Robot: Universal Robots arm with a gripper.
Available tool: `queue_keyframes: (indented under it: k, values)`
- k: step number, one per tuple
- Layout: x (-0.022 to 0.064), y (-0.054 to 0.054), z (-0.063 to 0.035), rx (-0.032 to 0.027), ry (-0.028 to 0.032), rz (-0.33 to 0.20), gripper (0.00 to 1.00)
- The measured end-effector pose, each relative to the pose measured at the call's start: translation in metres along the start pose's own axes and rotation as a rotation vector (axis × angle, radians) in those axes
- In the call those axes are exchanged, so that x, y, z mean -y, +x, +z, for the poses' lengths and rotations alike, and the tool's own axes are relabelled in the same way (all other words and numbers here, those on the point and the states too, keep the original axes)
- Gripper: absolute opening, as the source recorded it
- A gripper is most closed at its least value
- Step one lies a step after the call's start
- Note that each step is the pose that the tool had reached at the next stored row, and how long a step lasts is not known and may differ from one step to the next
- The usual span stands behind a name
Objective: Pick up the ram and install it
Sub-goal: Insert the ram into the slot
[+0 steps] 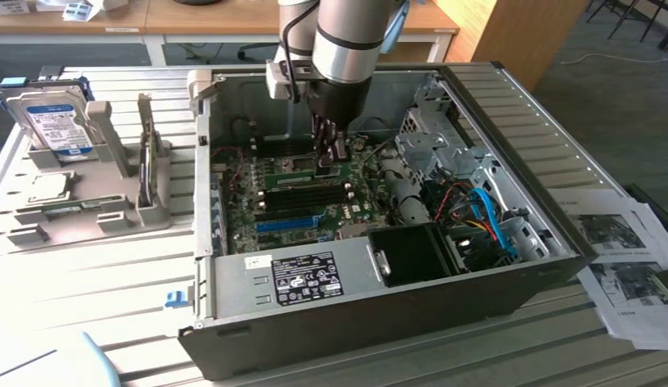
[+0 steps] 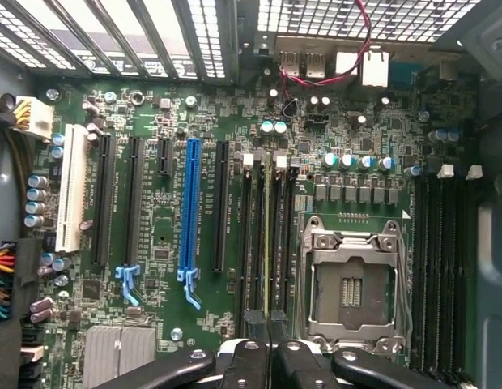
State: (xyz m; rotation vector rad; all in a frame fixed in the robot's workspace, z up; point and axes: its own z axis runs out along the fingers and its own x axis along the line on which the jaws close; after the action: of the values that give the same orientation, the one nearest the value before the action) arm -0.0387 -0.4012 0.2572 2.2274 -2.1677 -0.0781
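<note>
Fingers (image 2: pixel 253 344) clamped on ram (image 2: pixel 267 243), ram edge-on over black motherboard slots (image 2: pixel 249 243), inside computer case (image 1: pixel 334 326).

The gripper (image 2: pixel 268 350), cut off at the wrist view's edge, covers one end of the ram (image 2: pixel 267 243).

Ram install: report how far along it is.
Done: the ram is picked up and brought inside the case. In hand: the gripper is shut on it, holding it edge-on among the black slots beside the empty socket. Left: seating it; I cannot tell whether it is pushed home.
</note>
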Motion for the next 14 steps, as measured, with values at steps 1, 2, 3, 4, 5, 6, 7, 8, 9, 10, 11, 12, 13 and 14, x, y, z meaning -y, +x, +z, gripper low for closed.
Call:
queue_keyframes:
  k: [1,2,3,4,5,6,7,8,9,10,11,12,13,14]
  values:
    - [0.0000,0.0000,0.0000,0.0003,0.0000,0.000,0.11]
    - [0.0000,0.0000,0.0000,0.0004,0.0000,0.000,0.11]
    - [0.0000,0.0000,0.0000,0.0005,0.0000,0.000,0.11]
    - [0.0000,0.0000,0.0001,0.0006,0.0001,0.000,0.11]
    - [0.0000,0.0000,0.0001,0.0006,0.0001,0.000,0.11]
    - [0.0000,0.0000,0.0001,0.0007,0.0001,0.002,0.11]
    - [0.0000,0.0000,0.0001,0.0008,0.0002,0.004,0.11]
    - [0.0000,0.0000,0.0001,0.0008,0.0001,0.005,0.11]
    - [0.0000,0.0000,0.0001,0.0009,0.0002,0.005,0.11]
    - [0.0000,0.0000,0.0001,0.0009,0.0002,0.005,0.11]
    - [0.0000,0.0000,0.0001,0.0011,0.0002,0.008,0.11]
    - [0.0000,0.0000,0.0001,0.0012,0.0002,0.012,0.11]
    - [0.0000,0.0000,0.0001,0.0013,0.0002,0.013,0.11]
    - [0.0000,0.0000,0.0001,0.0013,0.0003,0.013,0.11]
